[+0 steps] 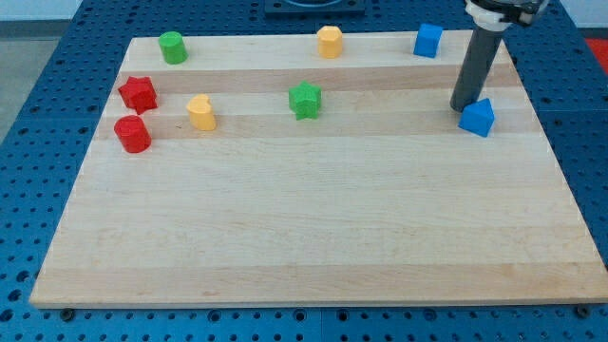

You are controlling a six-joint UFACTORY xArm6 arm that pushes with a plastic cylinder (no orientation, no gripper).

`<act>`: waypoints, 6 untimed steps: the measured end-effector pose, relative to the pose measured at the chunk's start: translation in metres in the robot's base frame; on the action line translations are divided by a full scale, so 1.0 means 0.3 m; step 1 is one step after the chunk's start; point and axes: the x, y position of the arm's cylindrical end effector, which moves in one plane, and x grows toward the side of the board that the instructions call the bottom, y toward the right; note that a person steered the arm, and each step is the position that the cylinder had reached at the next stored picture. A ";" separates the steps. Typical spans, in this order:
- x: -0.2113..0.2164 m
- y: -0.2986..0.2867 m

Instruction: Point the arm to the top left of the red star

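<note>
The red star (pixel 138 93) lies near the left edge of the wooden board (pixel 313 237), in its upper part. My tip (pixel 462 105) is far off at the view's right, touching or nearly touching the left side of a blue block (pixel 478 117) with a pointed top. The dark rod rises from the tip to the view's top edge. The whole width of the board lies between the tip and the red star.
A red cylinder (pixel 133 134) sits just below the red star. A yellow heart (pixel 201 112) lies to their right. A green cylinder (pixel 172 47) is at top left, a green star (pixel 305 100) mid-board, a yellow block (pixel 330 42) at top middle, a blue cube (pixel 428 40) at top right.
</note>
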 end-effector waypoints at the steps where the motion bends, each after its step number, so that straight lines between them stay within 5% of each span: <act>1: -0.046 -0.048; 4: -0.099 -0.385; 6: -0.181 -0.433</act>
